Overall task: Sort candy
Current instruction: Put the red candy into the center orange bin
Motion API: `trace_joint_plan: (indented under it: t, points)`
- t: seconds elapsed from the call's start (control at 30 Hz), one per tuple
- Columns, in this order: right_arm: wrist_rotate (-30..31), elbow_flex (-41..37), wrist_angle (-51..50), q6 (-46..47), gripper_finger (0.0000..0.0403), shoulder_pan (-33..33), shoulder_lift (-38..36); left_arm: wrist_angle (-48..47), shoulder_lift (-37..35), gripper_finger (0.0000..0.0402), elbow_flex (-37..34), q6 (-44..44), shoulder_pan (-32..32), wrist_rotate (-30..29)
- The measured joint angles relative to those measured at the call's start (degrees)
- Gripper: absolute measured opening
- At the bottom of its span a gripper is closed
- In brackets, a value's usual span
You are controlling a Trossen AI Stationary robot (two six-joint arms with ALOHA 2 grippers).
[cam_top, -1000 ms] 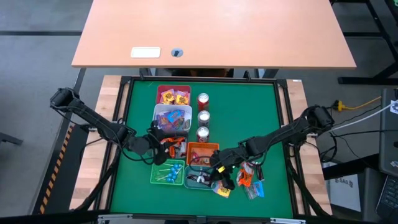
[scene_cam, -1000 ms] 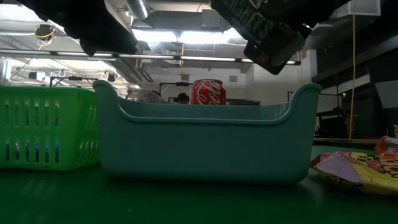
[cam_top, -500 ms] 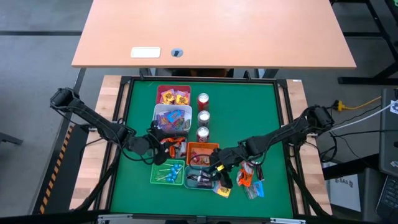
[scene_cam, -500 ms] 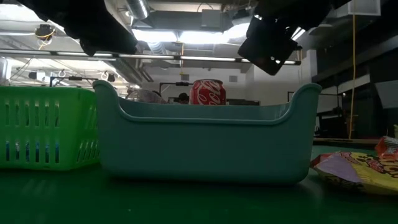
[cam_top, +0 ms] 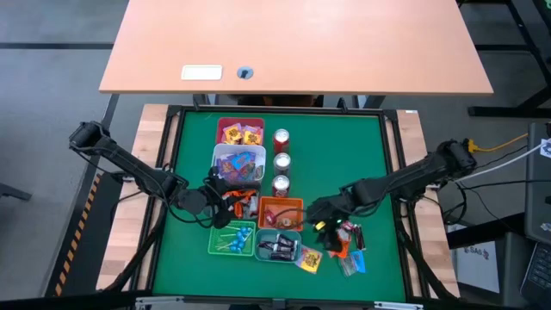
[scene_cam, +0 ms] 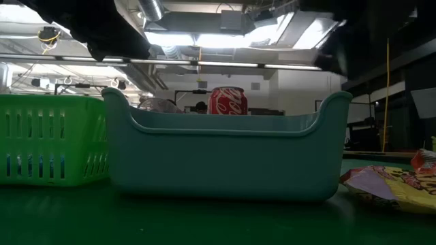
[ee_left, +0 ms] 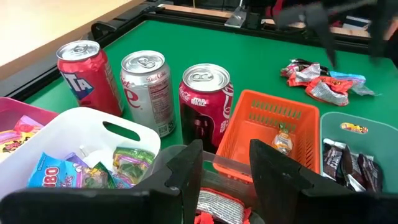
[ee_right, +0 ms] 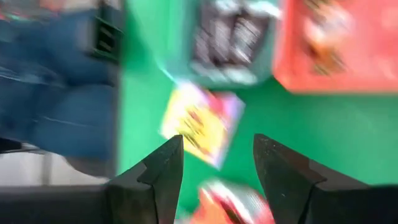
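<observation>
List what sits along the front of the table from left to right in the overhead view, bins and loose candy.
green bin → teal bin → yellow candy → orange candy → blue candy

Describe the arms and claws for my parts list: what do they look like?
Both arms are dark, slim and jointed, with black cables running along them. The left claw has two chunky matte black fingers with flat inner faces. The right claw has two matching black fingers tapering to blunt tips. A small yellow marking shows on the right claw.
</observation>
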Motion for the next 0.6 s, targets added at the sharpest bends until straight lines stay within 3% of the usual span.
trace_joint_plan:
  t: [0.17, 0.3, 0.4, 0.6]
  points:
    - [11.4, 0.0, -17.6, 1.1, 0.0193, 1.9, -4.5, 0.0, 0.0, 0.0121, 0.0, 0.0, 0.0, 0.0]
    - [21.3, 0.0, -30.5, 7.8, 0.0193, 4.5, -4.5, 0.1, 0.0, 0.0121, 0.0, 0.0, 0.0, 0.0]
    - [22.9, -0.4, -34.4, 12.6, 0.0193, 6.1, -4.1, 0.2, 0.0, 0.0121, 0.0, 0.0, 0.0, 0.0]
    - [21.1, -5.1, -30.7, 16.1, 0.0193, 8.8, -4.1, 0.2, 0.0, 0.0121, 0.0, 0.0, 0.1, 0.0]
